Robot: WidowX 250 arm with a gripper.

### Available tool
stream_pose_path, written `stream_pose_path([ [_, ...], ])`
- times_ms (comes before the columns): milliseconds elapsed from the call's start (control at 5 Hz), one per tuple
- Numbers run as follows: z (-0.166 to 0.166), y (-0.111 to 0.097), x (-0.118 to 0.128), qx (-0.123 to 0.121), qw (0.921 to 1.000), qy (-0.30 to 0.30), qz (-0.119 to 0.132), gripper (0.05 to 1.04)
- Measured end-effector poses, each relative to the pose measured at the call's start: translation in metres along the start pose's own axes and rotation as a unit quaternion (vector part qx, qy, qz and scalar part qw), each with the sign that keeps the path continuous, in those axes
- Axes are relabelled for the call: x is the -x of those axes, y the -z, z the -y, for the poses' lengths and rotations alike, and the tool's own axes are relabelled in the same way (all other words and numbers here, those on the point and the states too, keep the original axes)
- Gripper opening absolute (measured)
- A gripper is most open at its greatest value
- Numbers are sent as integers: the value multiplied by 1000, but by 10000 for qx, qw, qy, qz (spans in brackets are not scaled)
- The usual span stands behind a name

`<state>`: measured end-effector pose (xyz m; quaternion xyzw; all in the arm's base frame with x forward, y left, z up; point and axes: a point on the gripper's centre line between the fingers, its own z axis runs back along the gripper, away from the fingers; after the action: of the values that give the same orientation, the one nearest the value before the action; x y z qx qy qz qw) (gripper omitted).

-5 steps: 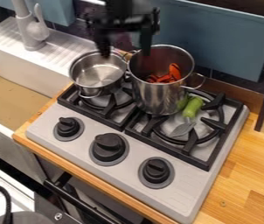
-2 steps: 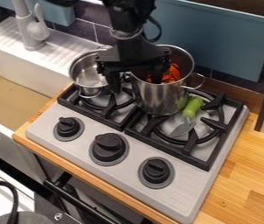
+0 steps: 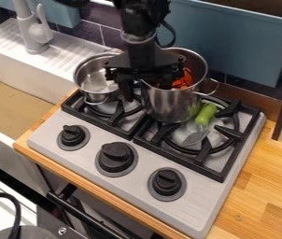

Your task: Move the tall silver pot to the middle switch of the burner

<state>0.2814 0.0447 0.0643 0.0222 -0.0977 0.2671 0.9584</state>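
While the tall silver pot point(image 3: 168, 105) stands on the stove point(image 3: 190, 217), the pincer point(image 3: 146, 87) straddles its rim

As we look down at a slant, we see the pincer hanging over the left side of the tall silver pot, its fingers spread well apart. One finger hangs outside the pot and the other over its mouth, with the rim between them. We cannot tell whether either finger touches the metal, and we see nothing clamped between them.

We find the pot upright on the black grates, between the two burners and partly over the right one, behind the middle knob point(image 3: 116, 157) and apart from it. Inside it we see something orange-red point(image 3: 183, 80).

To the left, a shallower silver pot point(image 3: 95, 83) sits on the left burner. Just right of the tall one, a utensil with a green handle point(image 3: 206, 114) and a grey head lies on the right grate. Along the stove's front we also see the left knob point(image 3: 73, 135) and the right knob point(image 3: 167, 182). The wooden desk point(image 3: 256, 191) surrounds the stove, and left of it we see a sink point(image 3: 12, 109) with a pale faucet point(image 3: 26, 28).
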Motion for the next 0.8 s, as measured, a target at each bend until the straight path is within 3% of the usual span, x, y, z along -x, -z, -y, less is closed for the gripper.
stream_pose_path([
  [200, 1, -3, -6, -8, 10000, 54, 10, 394],
  [400, 1, -1, -14, -90, 9999, 59, 18, 194],
  [600, 6, -4, -18, 38, 10000, 56, 71, 73],
  [800, 9, -8, -19, 109, 9999, 100, -59, 54],
])
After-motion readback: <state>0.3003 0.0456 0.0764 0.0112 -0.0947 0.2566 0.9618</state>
